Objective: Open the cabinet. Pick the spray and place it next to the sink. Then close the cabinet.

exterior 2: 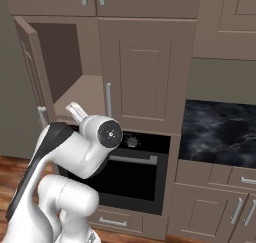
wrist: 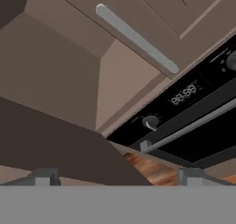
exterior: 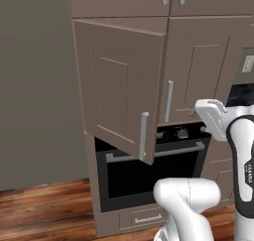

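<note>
We see the cabinet (exterior: 163, 71) w/ its left door (exterior: 116, 86) swung partly open and right door (exterior 2: 145, 72) shut, tan interior (exterior 2: 82, 94) showing in right base view; spray can't be made out anywhere inside. Gripper (wrist: 117, 174) sits just below the open door's edge in hand view, finger tips (wrist: 44, 176) wide apart, nothing between them. Black oven (exterior: 149, 170) under the cabinet has a display (wrist: 183, 95) w/ digits too blurry to read; lettering on the arm (exterior: 245, 170) also unreadable.

Even, dim, diffuse lighting is seen throughout; shadows are soft, no glare, and edges are rendered slightly blurred.
</note>
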Motion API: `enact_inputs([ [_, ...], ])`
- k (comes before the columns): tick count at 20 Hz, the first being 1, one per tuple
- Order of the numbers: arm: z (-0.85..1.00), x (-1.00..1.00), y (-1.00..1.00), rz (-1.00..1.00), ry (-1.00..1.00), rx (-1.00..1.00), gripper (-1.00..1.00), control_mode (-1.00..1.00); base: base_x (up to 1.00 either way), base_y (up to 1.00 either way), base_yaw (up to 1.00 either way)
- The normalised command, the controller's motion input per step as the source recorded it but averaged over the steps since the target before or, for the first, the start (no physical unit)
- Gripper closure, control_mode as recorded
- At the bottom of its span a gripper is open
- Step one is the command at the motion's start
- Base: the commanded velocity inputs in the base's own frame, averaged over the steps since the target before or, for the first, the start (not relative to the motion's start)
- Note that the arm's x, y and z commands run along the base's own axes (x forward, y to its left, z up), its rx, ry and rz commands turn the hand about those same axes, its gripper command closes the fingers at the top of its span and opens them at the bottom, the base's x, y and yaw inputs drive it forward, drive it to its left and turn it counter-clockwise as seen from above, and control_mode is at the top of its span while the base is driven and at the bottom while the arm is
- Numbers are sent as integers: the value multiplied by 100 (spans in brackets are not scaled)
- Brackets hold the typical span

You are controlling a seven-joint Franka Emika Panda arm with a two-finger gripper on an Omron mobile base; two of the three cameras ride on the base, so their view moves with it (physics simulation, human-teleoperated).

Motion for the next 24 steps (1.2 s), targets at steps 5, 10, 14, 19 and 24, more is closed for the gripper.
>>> enact_inputs([
  [5, -39, 28, 27, 6, 1, 2, -100, -100, 0, 0, 0],
  [10, -2, 12, 28, 4, 0, 4, -100, -100, 0, 0, 0],
  [14, 0, 10, 23, 8, 5, 3, -100, -100, 0, 0, 0],
  [19, 0, 4, 3, 13, 23, 0, -100, -100, 0, 0, 0],
  [24, 0, 19, 0, 15, 29, 0, -100, -100, 0, 0, 0],
])
